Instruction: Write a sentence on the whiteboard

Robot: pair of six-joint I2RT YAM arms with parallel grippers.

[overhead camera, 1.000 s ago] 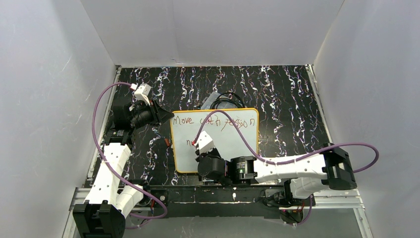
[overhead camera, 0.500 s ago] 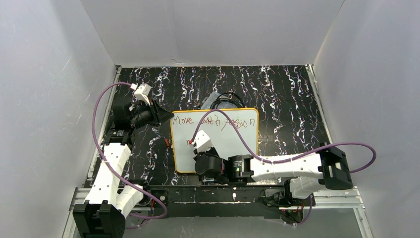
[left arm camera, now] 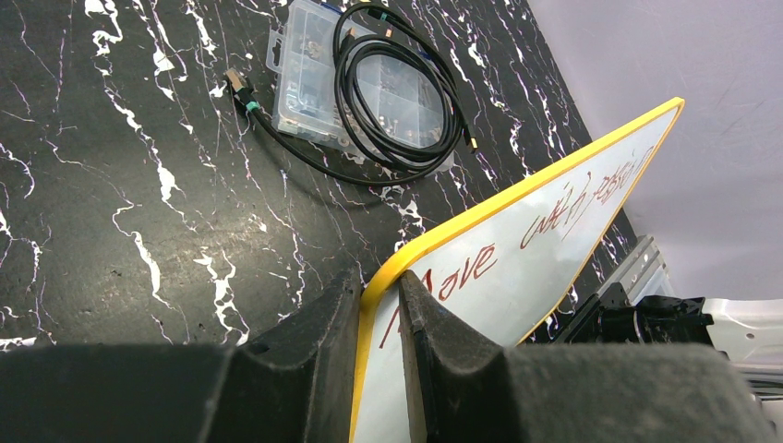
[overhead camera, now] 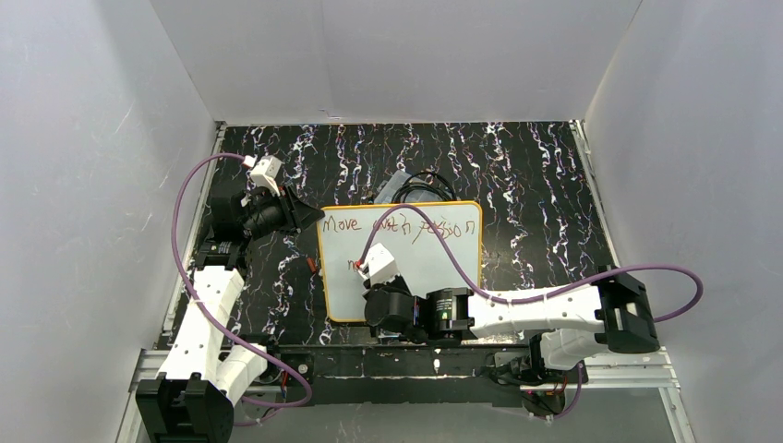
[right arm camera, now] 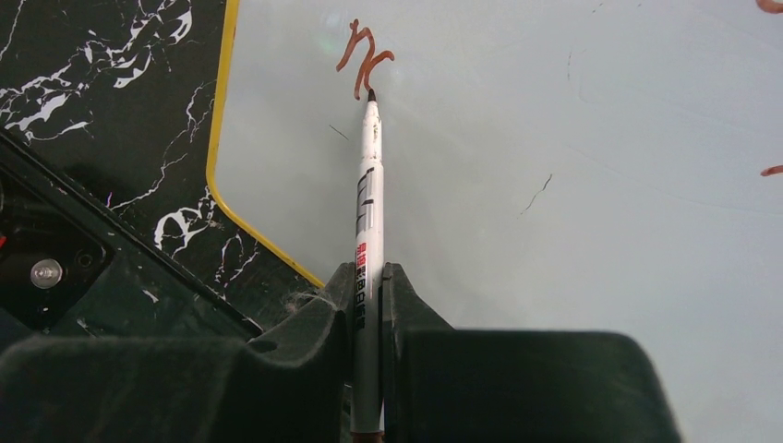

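Though overhead hides it, right end effector [right arm camera: 369,273] clamps a marker [right arm camera: 370,185]; left end effector [left arm camera: 379,292] pinches whiteboard [left arm camera: 537,258].

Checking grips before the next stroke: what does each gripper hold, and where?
Left gripper pinches the whiteboard at its corner rim; right gripper clamps the marker at its rear barrel.

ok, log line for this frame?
left fingers: shut on whiteboard corner | right fingers: shut on marker, tip at second-line stroke | sentence: top line written, second begun
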